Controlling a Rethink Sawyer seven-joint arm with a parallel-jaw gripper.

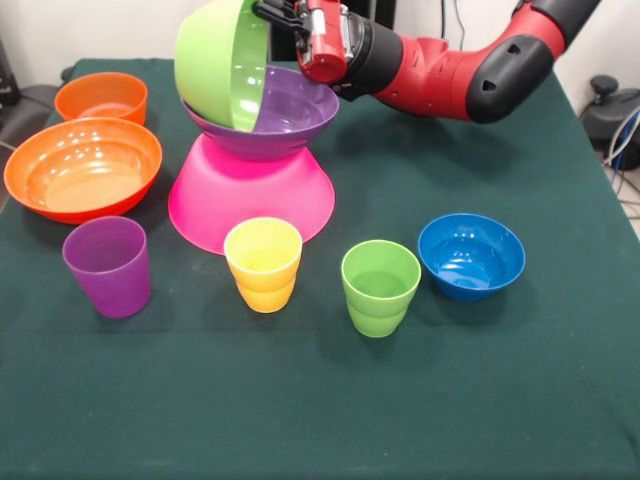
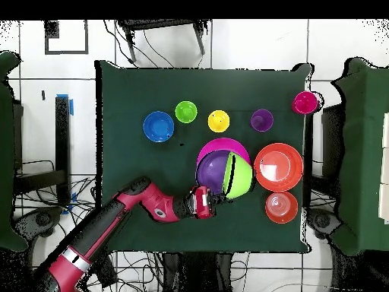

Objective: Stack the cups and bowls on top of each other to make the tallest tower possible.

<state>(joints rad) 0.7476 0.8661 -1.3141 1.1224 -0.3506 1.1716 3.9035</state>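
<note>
The tower stands at the table's middle: an inverted pink bowl with a purple bowl upright on it. My gripper is shut on the rim of the lime green bowl, which is tipped on its side with its lower edge inside the purple bowl. From overhead, the gripper meets the green bowl beside the purple bowl. The purple cup, yellow cup and green cup stand in a front row. The pink cup stands at a table corner, seen only from overhead.
The large orange bowl and small orange bowl sit left of the tower in the front view. The small blue bowl sits right of the green cup. My arm reaches in from the upper right.
</note>
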